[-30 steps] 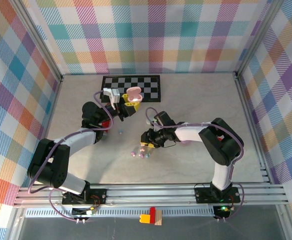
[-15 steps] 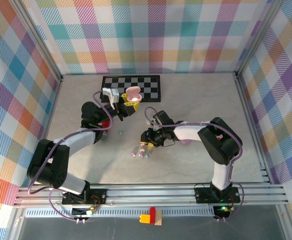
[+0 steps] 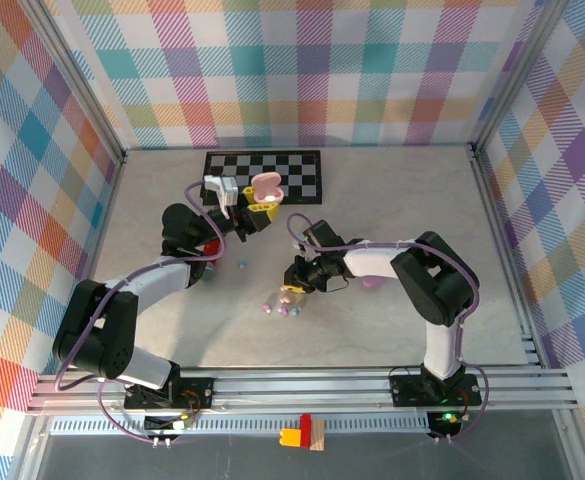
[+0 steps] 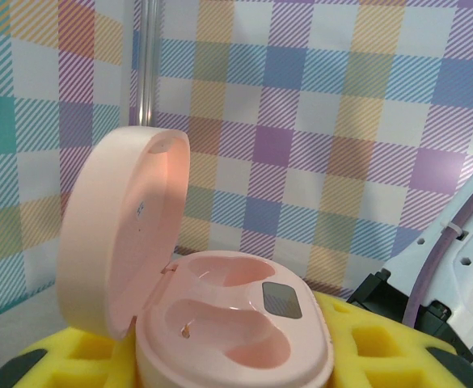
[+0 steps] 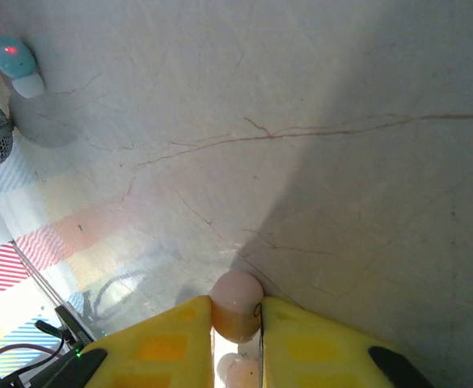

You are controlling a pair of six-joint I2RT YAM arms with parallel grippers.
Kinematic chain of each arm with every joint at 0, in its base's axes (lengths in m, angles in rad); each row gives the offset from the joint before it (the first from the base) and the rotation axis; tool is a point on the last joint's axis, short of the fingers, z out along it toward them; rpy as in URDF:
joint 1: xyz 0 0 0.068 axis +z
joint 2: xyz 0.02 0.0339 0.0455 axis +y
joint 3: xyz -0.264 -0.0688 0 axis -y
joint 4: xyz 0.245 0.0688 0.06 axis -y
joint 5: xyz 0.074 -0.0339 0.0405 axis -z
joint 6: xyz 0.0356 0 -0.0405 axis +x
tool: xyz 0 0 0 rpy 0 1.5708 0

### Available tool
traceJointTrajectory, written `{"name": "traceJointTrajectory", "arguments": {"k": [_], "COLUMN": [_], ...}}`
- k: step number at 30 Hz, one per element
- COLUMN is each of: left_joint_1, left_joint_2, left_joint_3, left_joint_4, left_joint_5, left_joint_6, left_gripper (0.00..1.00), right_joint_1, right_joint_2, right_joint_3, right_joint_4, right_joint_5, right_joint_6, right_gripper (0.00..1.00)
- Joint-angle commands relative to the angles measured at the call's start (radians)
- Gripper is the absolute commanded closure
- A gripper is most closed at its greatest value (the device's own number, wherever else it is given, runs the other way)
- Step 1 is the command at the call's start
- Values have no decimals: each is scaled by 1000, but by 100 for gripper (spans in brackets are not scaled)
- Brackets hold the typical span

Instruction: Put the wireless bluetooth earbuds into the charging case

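On the left side, no change: grips the pink charging case (image 4: 236, 323) with the left pincer (image 3: 260, 208) as a second ago, clenched on its base, lid (image 4: 123, 234) tipped open. Shows both wells of the case bare, with a small dark panel (image 4: 282, 300) between them; no earbud seated yet. Farther right, on the table (image 3: 422, 200), leaves a blue earbud (image 5: 14, 61) lying alone and a few loose earbuds (image 3: 282, 308) clustered near the right arm. At the right pincer (image 5: 236, 319), the real change: has narrowed from part-open to pinching a pink earbud (image 5: 236, 303) between the yellow pads (image 5: 163, 339), low at the table. Means the pick-up looks secured; calls next, probably, for a lift and a carry across to an empty well.
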Motion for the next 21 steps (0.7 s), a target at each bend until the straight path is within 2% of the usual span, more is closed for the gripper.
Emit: {"name": "traceJointTrajectory", "arguments": {"k": [1, 9, 21], "left_joint_1": [11, 10, 11], "left_joint_2": [-27, -34, -71], "left_joint_3": [-3, -3, -16], "left_joint_4": [13, -49, -138], "left_joint_5": [8, 6, 4], "left_joint_6": [28, 69, 124], "left_gripper": [63, 62, 62], "right_joint_1": [7, 6, -39], "right_joint_2": [-4, -109, -203], "right_joint_3": [14, 49, 3], "right_joint_4": [-72, -226, -388], "right_joint_5": [64, 222, 266], "right_joint_6": [-42, -151, -264], "right_gripper": [83, 82, 82]}}
